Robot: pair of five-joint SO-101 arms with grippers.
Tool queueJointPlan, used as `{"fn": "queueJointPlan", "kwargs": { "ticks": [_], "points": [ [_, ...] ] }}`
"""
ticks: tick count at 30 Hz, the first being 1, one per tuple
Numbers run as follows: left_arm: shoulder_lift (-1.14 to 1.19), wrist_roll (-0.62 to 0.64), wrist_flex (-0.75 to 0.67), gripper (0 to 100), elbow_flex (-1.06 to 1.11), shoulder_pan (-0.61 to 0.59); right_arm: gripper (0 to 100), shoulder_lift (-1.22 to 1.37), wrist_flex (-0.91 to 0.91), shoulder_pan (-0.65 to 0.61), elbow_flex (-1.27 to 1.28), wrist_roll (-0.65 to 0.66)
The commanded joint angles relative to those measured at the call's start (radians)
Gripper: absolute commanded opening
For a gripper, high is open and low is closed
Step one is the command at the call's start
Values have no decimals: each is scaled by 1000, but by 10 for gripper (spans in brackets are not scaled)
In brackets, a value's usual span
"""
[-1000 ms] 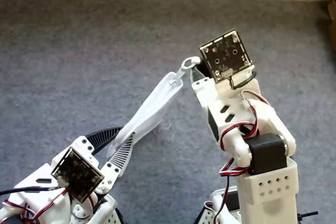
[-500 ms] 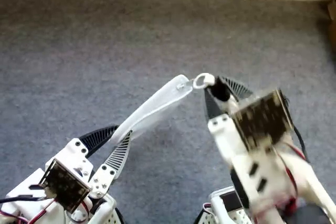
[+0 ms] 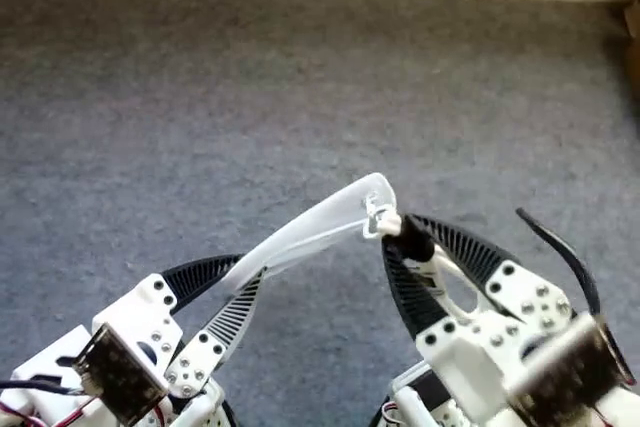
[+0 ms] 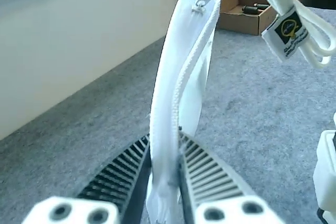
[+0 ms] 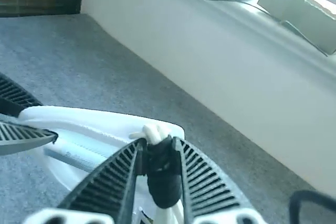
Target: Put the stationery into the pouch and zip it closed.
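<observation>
Well above the grey, short-pile carpet (image 3: 200, 97), the pouch (image 3: 300, 232) hangs as a long, narrow sleeve of translucent white plastic, arched between both arms and held clear of the floor. The left gripper (image 3: 250, 267) has its ribbed black fingers pressed together on the pouch's near end, with the soft film pinched flat between them. In the left wrist view the pouch (image 4: 178, 93) rises edge-on out of that gripper (image 4: 164, 145). A white toothed zipper (image 4: 181, 85) runs along its spine to a small slider (image 4: 199, 6) at the far tip. The right gripper (image 3: 400, 230) is clamped on a black pull tab (image 3: 415, 244) fastened at that far end. Its wrist view shows the rounded tab (image 5: 160, 174) squeezed between ridged fingers (image 5: 202, 182). A looped white cord with a printed tag (image 4: 286, 27) dangles beside it. Whether stationery lies inside, I cannot tell.
</observation>
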Motion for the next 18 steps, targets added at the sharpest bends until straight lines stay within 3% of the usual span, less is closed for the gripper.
{"fn": "queueJointPlan", "kwargs": {
  "ticks": [1,8,18],
  "points": [
    [-16,-5,-21,6,-13,7,6,-67,1,-50,-68,15],
    [-166,0,-20,6,-10,10,6,-42,5,-50,-67,9],
    [1,-2,-15,6,-4,4,6,94,44,-48,-65,-23]
  ]
}}
